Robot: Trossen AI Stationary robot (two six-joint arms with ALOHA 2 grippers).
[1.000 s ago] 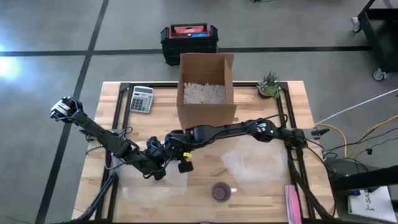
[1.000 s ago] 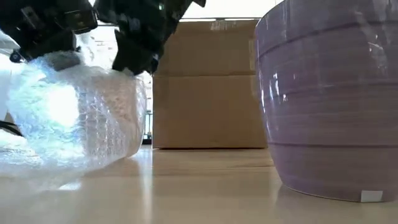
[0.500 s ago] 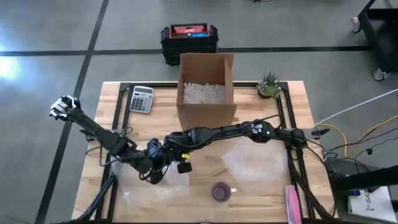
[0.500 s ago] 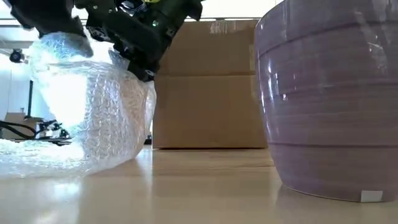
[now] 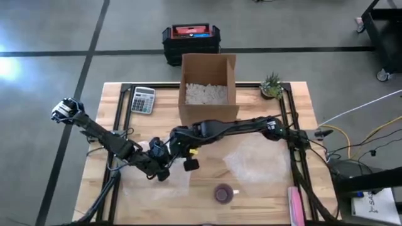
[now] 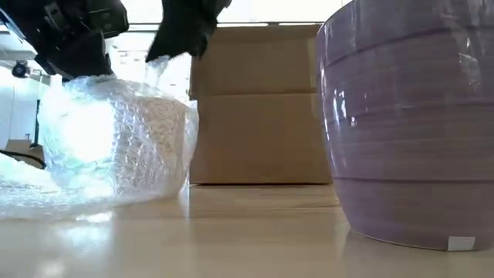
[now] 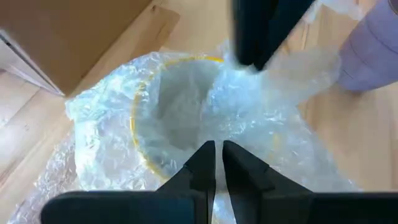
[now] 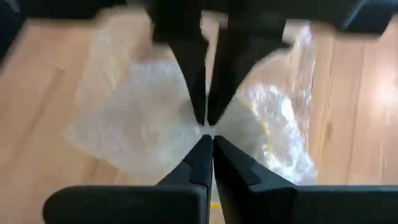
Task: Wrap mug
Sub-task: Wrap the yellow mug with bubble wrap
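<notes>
The yellow-rimmed mug [image 7: 163,118] sits bundled in bubble wrap [image 6: 116,139] on the table [image 5: 251,194], in front of the cardboard box [image 5: 208,88] and off toward the calculator's side of it. Both grippers meet over this bundle.

The left gripper [image 7: 214,152] hangs just above the mug's open mouth, its fingers [image 7: 200,163] drawn nearly together with only a thin slit between them, pinching a fold of wrap at the near rim. In the high view the left gripper [image 5: 157,168] lies at the end of an arm stretched low and diagonal from the table's left edge toward the box's front.

The right gripper [image 8: 208,140] has its fingers pressed together at the tips, nipped on the wrap just beside the left one. Its arm reaches across in front of the box from the right side, elbow bent, with the right gripper [image 5: 179,150] ending just beside the left one.

From table height, the wrap forms a rounded mound standing on the table, a loose flap trailing flat away from the box.

A second, purple mug [image 5: 223,193] stands unwrapped nearer the front edge, well apart from the box, with a loose sheet of wrap [image 5: 254,160] between it and the box's right corner.
</notes>
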